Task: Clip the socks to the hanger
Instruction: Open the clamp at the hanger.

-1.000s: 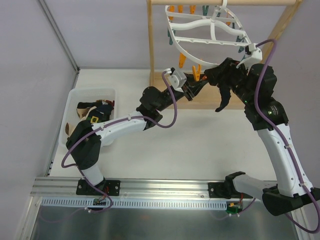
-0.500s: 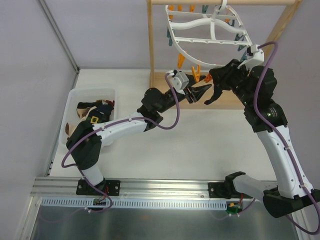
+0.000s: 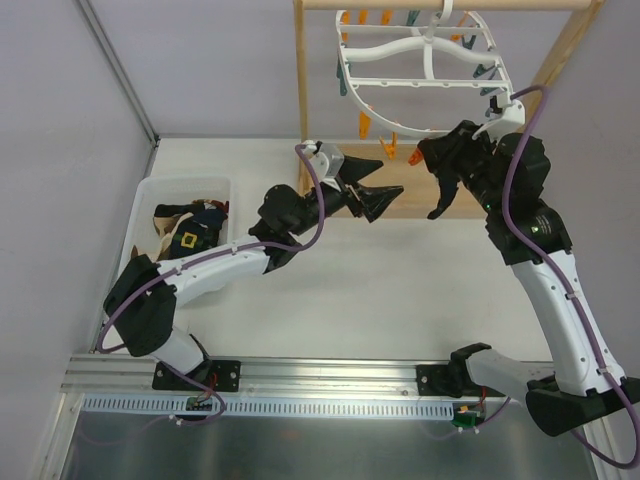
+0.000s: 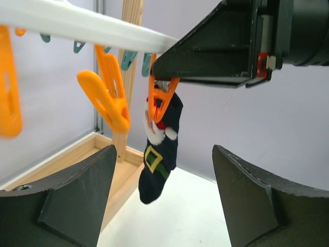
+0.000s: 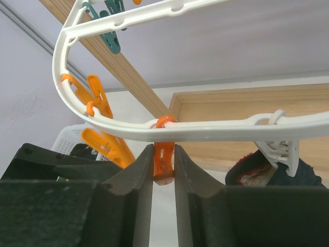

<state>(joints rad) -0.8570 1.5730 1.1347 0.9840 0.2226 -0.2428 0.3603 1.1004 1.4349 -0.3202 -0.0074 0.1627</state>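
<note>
Now right gripper [image 5: 163, 154] is squeezing an orange peg [image 5: 163, 169] on the hanger [image 5: 216, 131], navy sock [image 4: 160, 157] hanging from a white clip further along, while left gripper [image 3: 383, 202] is hovering alongside, fingers [image 4: 67, 200] apart.

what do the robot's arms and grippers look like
The left arm and right arm both have smooth white link shells between bulky black joints, with a purple cable looping along each. The left gripper and right gripper each carry two broad, wedge-shaped matte black fingers.
</note>
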